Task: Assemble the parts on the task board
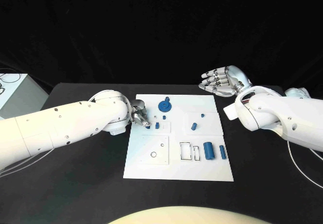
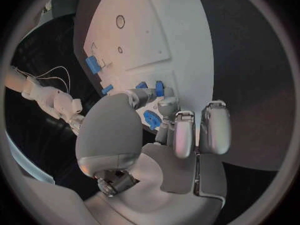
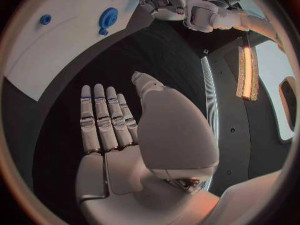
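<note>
In the head view, the left robot hand was low over the left part of the white board, its fingertips at a small blue peg just beside another blue block. The blue gear stood near the far edge, and two blue cylinders lay toward the near right. The right robot hand hung off the board's far right corner, above the black tabletop.

In the left wrist view, the left robot hand pinched a small blue piece between thumb and fingertips, close to the board. Doing this well likely meant keeping the piece upright and lowering it straight into its seat, without nudging the neighbouring block.

In the right wrist view, the right robot hand was flat, its fingers straight and side by side, holding nothing; best kept clear of the board.
</note>
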Action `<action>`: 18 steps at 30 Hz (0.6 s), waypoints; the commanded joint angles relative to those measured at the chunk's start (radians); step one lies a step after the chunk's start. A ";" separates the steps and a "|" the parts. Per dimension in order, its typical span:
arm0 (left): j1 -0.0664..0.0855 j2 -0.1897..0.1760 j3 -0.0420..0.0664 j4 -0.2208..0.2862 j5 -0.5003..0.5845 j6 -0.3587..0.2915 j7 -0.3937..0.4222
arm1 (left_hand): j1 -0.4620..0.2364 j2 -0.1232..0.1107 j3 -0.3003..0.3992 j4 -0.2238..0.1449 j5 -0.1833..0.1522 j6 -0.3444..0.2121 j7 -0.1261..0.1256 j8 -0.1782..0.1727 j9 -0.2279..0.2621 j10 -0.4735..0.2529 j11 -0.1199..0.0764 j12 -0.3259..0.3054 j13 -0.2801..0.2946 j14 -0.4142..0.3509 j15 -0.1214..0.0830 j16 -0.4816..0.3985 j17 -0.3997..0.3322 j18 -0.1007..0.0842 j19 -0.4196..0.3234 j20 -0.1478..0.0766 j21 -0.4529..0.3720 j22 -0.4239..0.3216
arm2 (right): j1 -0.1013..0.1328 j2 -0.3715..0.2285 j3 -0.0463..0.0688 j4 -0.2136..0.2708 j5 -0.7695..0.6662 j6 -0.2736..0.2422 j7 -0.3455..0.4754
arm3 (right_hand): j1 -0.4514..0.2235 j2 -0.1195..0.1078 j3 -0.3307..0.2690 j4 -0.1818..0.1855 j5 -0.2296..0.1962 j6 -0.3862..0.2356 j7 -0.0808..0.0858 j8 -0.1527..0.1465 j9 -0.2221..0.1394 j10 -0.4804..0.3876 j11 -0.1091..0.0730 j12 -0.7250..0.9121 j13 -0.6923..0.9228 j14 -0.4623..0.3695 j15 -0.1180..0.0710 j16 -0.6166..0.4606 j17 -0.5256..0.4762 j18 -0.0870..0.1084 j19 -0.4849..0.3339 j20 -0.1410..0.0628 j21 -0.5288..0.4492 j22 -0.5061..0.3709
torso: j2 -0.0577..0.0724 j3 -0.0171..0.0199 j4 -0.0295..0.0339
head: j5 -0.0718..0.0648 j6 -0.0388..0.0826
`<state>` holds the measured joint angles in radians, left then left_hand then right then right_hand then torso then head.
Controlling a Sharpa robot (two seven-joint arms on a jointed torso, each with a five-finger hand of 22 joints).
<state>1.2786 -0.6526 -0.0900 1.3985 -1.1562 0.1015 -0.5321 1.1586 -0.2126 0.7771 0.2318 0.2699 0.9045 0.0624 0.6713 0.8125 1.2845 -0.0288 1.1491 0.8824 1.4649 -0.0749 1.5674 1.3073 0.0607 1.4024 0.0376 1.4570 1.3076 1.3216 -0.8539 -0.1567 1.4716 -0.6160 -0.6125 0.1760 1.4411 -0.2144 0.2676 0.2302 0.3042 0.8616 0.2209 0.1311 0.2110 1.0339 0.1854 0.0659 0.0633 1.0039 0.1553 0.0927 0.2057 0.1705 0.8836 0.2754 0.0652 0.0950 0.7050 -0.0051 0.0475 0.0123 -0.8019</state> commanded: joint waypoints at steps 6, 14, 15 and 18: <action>-0.005 0.006 -0.003 -0.005 0.032 0.032 0.003 | -0.083 -0.004 0.085 -0.088 -0.010 0.037 -0.030 -0.001 0.104 0.013 -0.006 0.000 0.005 0.106 -0.009 0.003 0.263 -0.003 0.004 -0.007 -0.002 0.022 | 0.000 0.000 0.000 0.001 -0.011 0.021 0.002 | -0.003 0.003 -0.008 -0.001 0.006 0.010 0.017 -0.002 -0.001 0.010 0.001 0.000 0.001 0.005 0.000 -0.007 -0.002 0.014 0.000 -0.003 0.000 -0.002 | 0.000 0.0002 0.0001 | -0.001 -0.002; -0.006 0.007 -0.004 -0.008 0.035 0.033 0.004 | -0.108 -0.010 0.064 -0.076 -0.014 0.041 -0.032 -0.003 0.104 0.013 -0.008 0.001 0.006 0.106 -0.011 0.003 0.263 -0.003 0.004 -0.009 -0.003 0.021 | 0.000 0.001 0.000 0.000 -0.011 0.023 0.001 | -0.003 0.004 -0.009 0.000 0.006 0.011 0.018 -0.002 -0.002 0.011 0.001 0.000 0.001 0.005 0.000 -0.008 -0.003 0.014 0.000 -0.003 0.000 -0.003 | 0.000 0.0004 0.0004 | -0.002 -0.003; -0.006 0.007 -0.004 -0.009 0.035 0.034 0.004 | -0.110 -0.011 0.061 -0.075 -0.014 0.042 -0.033 -0.003 0.104 0.013 -0.008 0.002 0.007 0.106 -0.011 0.003 0.263 -0.004 0.005 -0.009 -0.002 0.022 | 0.000 0.001 0.000 0.000 -0.011 0.023 0.001 | -0.003 0.004 -0.009 0.000 0.006 0.011 0.018 -0.002 -0.002 0.011 0.001 0.000 0.001 0.005 0.000 -0.008 -0.003 0.014 0.000 -0.003 0.000 -0.003 | 0.000 0.0004 0.0004 | -0.002 -0.004; -0.006 0.007 -0.004 -0.009 0.035 0.034 0.004 | -0.116 -0.012 0.056 -0.072 -0.015 0.043 -0.033 -0.004 0.104 0.012 -0.008 0.001 0.006 0.106 -0.011 0.003 0.263 -0.003 0.004 -0.009 -0.003 0.021 | 0.000 0.000 0.000 0.000 -0.011 0.023 0.001 | -0.003 0.004 -0.009 0.000 0.006 0.012 0.018 -0.002 -0.002 0.012 0.001 0.000 0.001 0.004 0.001 -0.008 -0.003 0.014 -0.001 -0.003 0.000 -0.004 | 0.000 0.0005 0.0003 | -0.002 -0.005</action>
<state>1.2787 -0.6486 -0.0898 1.3883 -1.1375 0.1031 -0.5305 1.0525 -0.2265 0.8387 0.1584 0.2610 0.9119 0.0550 0.6713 0.9168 1.2944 -0.0355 1.1492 0.8880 1.4688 -0.0787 1.5674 1.3073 0.0607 1.4062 0.0339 1.4570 1.3075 1.3216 -0.8536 -0.1567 1.4708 -0.6168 -0.6052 0.1720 1.4411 -0.2144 0.2621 0.2303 0.3041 0.8685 0.2210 0.1311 0.2110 1.0412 0.1855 0.0659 0.0634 1.0039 0.1553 0.0872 0.2035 0.1705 0.8836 0.2754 0.0652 0.0926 0.7050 -0.0047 0.0476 0.0105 -0.8053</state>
